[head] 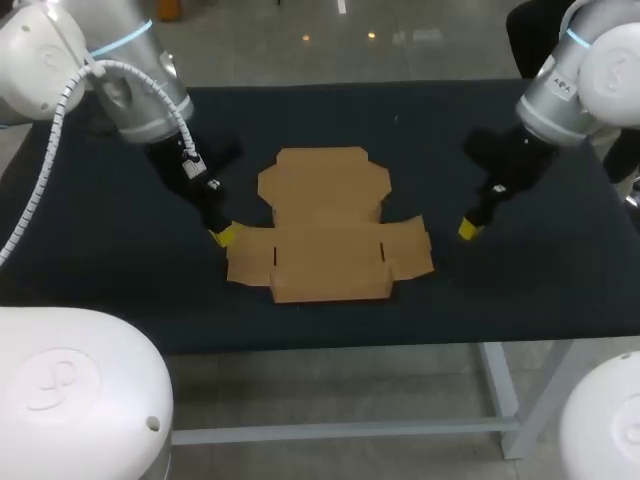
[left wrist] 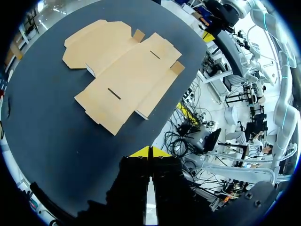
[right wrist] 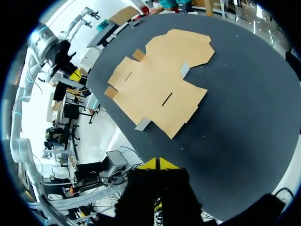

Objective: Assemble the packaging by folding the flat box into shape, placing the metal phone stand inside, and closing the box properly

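Your flat box [head: 330,225] lies on the desk [head: 100,280], left claw [head: 222,235] at its nine o'clock, right claw [head: 468,229] at three, both pinched closed, empty. Closed tips could shove the cardboard, not lift flaps.

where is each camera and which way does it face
head view: fixed above and behind the robot, looking down on the table; left arm and right arm enter from the sides.
left wrist view: on the left wrist, looking along its shut jaws at the flat box.
right wrist view: on the right wrist, looking along its shut jaws at the box's other side.
shared: all three show the flat box.
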Controlling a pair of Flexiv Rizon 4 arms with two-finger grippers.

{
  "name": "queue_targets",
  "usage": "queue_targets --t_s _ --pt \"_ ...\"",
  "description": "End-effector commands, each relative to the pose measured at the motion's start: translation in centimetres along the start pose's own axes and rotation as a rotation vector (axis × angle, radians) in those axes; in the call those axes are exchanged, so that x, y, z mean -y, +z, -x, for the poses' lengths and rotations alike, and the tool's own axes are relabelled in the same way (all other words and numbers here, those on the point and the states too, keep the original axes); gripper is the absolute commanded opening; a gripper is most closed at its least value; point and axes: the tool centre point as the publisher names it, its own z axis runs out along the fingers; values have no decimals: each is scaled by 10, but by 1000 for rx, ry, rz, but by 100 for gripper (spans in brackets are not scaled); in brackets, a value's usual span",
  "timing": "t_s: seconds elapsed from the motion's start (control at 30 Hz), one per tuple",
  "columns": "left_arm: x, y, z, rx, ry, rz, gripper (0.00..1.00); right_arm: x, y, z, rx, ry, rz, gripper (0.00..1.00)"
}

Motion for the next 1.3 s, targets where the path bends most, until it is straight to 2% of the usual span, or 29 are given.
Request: queue_targets --t_s 0.03,0.37,0.9,1.03,1.13,1.2,1.27,1.3 --pt "-2 -1 -2 8 6 6 0 7 -4 -4 -9 -46 -4 0" --pt "-3 2 -4 21 4 10 0 20 -2 -10 -42 -111 -6 0" --pt "-2 3 -8 44 -6 -12 0 11 1 -15 -24 -141 -23 0" --pt "3 4 -3 58 -29 -36 0 3 0 -14 -31 -114 3 0" --pt "9 3 1 54 -60 -84 0 -6 -3 -13 -9 -39 26 0" --pt "13 -1 8 59 -120 -136 0 -15 -5 -10 -11 39 55 0" --pt "18 -4 14 38 -123 -153 0 -23 -5 -9 -10 63 78 0" --pt "21 -5 17 42 -163 -175 0 -29 -5 -7 1 114 83 0"
